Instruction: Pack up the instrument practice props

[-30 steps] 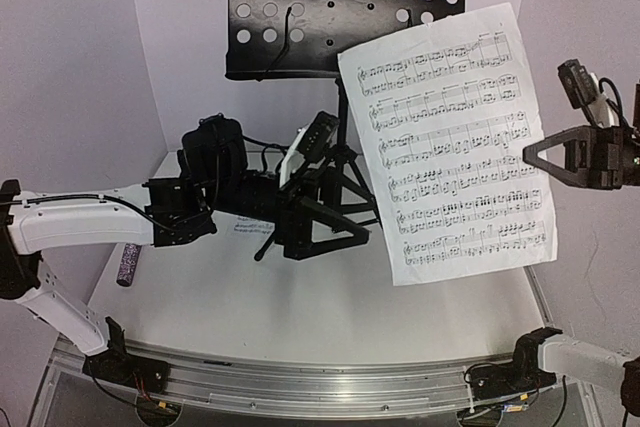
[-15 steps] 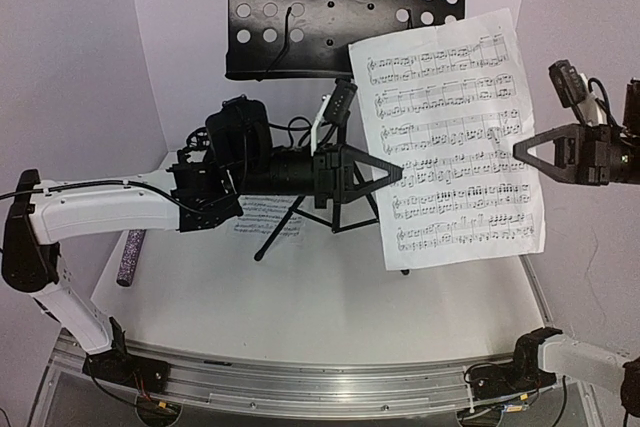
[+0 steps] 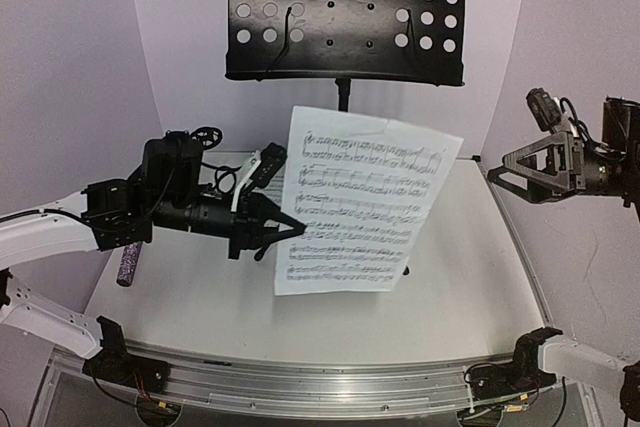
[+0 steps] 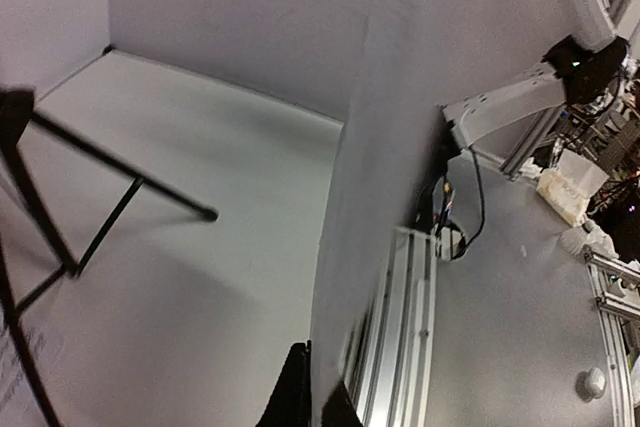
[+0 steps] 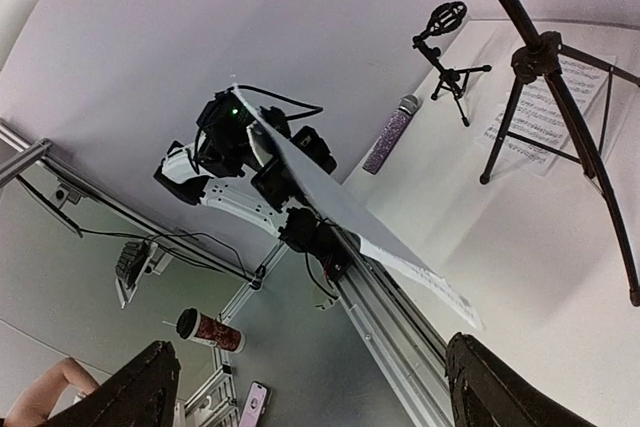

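Forward of the music stand, on the near side of its pole, one sheet-music page hung upright in the air, printed side toward the top camera and clear of the desk. Left claw was closed on the page's left edge, roughly mid-height. The left wrist view agreed: fingers were pinched together on the paper's edge, and the blank back of the page filled the middle of that view. Right claw hung to the right of the music stand, well apart from the page. Its jaws were spread wide with nothing between them, and in the right wrist view both fingers sat far apart. The music stand stood upright on its tripod at the back of the desk, perforated panel tilted toward the top camera. A second page lay flat on the desk by the tripod's left leg. The purple glitter microphone lay on the desk well left of the music stand, partly hidden by the left arm in the top view. The small mic stand stood upright left of the music stand, near the microphone's mesh head.
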